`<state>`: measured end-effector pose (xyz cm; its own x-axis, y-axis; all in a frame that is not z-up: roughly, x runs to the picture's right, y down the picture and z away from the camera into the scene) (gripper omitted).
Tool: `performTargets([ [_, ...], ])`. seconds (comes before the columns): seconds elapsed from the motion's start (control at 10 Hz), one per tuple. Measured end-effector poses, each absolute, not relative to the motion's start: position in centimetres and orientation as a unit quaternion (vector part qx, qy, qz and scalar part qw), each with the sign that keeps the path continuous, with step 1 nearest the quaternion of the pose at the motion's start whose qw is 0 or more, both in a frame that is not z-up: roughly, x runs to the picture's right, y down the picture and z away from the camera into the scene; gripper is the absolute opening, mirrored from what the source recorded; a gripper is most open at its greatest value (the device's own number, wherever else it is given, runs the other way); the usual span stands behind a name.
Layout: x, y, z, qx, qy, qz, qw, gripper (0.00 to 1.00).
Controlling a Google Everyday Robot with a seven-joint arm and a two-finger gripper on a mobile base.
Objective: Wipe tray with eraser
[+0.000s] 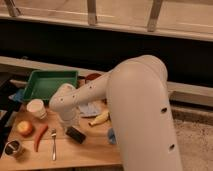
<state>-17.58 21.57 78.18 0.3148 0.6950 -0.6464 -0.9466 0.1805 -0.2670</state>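
Note:
The green tray sits at the back left of the wooden table. The eraser, a dark block, lies on the table in front of it, right of the fork. My white arm sweeps in from the right and bends down over the table. My gripper hangs at its end, just above and behind the eraser and well clear of the tray. The arm hides most of the gripper.
A white cup, an orange fruit, a red pepper, a fork and a metal cup lie at the left. A banana, a blue cloth and a red bowl are near the arm.

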Motion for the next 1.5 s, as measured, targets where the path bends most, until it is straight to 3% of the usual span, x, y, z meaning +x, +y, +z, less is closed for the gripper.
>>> performTargets([
  [0.5,-18.1,22.8,80.7,-0.333,0.181,0.559,0.737,0.63],
  [0.8,-18.3,23.0,80.8,-0.327,0.183,0.564,0.736,0.38],
  [1.0,-17.8,22.7,80.6,-0.321,0.188,0.567,0.735,0.15],
  [1.2,-17.1,22.1,80.3,-0.320,0.191,0.573,0.730,0.01],
  [1.5,-15.8,19.1,79.8,-0.303,0.200,0.581,0.728,0.00],
])
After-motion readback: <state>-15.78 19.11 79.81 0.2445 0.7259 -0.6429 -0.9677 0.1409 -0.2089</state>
